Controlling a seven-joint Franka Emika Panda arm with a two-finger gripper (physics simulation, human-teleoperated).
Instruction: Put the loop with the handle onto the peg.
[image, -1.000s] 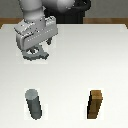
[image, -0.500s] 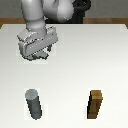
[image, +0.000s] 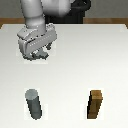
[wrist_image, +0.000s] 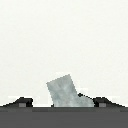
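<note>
My gripper (image: 40, 54) hangs low over the table at the back, toward the exterior view's left. The wrist view shows the grey-green stub handle of the loop with the handle (wrist_image: 62, 91) standing between my two dark fingertips (wrist_image: 21, 102), with a gap on one side; the jaws are open. The ring itself is hidden under the hand. The peg (image: 34, 104), a dark grey upright cylinder, stands near the front on the exterior view's left, well apart from the gripper.
A brown rectangular wooden block (image: 96, 105) stands upright at the front, on the exterior view's right, level with the peg. The white table (image: 90, 60) carries everything.
The gripper has shifted a little lower. The peg and the block have not moved.
</note>
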